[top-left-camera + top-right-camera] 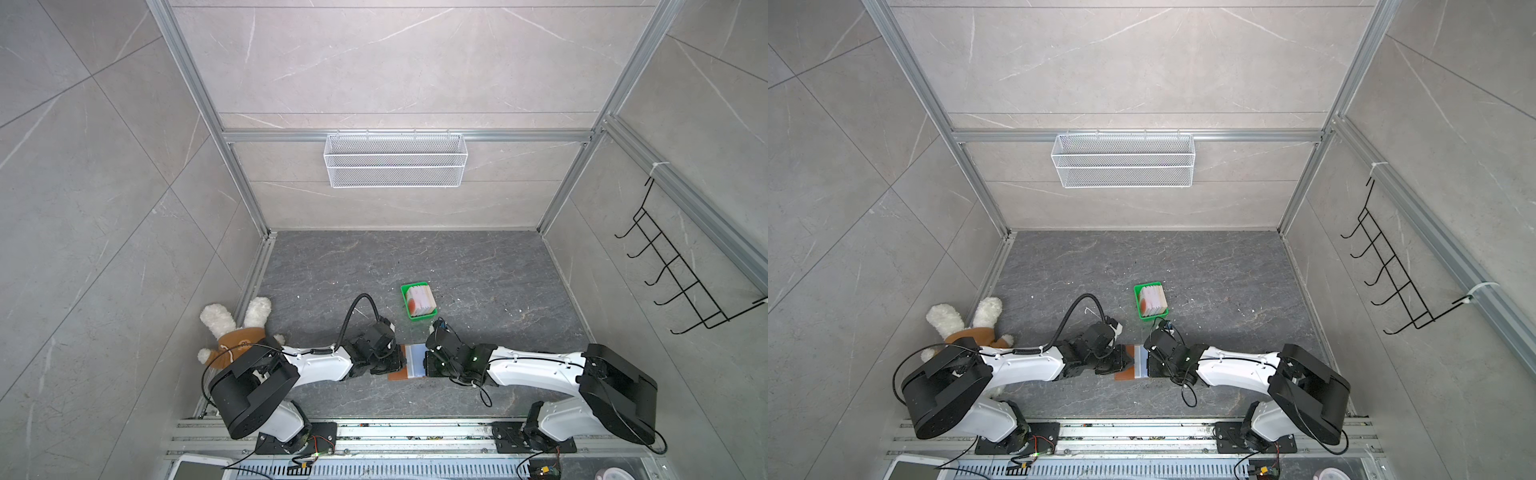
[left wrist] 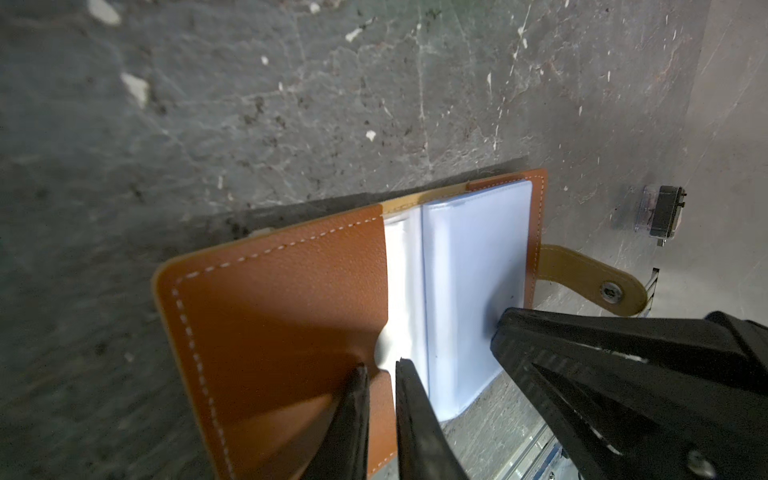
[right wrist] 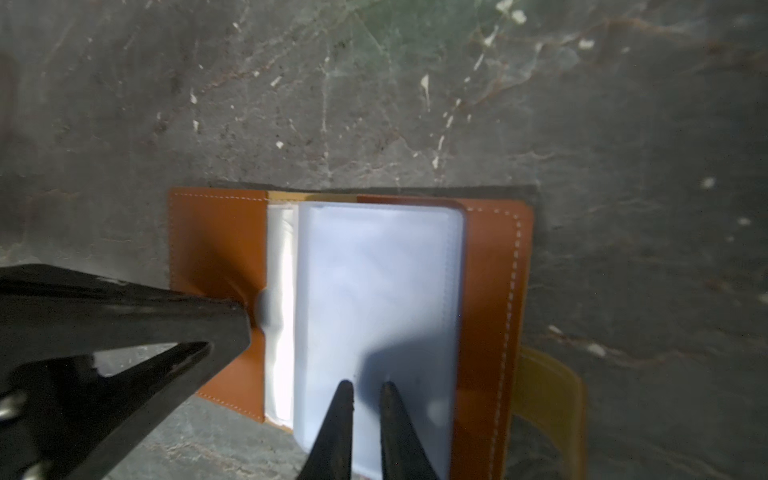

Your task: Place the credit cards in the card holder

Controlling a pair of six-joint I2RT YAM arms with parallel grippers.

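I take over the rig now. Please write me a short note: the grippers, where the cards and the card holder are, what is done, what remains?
Left gripper: fingers nearly together, tips on the card holder's brown cover; grip unclear.
Right gripper: same, tips on its clear sleeve page.
Credit cards: stacked in the green tray, beyond the holder.
Done: holder lies open. Left: every card; the visible sleeves look empty.

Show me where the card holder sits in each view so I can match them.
Top view: card holder low centre.
Top view: card holder low centre.
Left wrist: card holder open under the left gripper.
Right wrist: card holder open under the right gripper.
Shared landmark: its light-blue panel, visible in all four.
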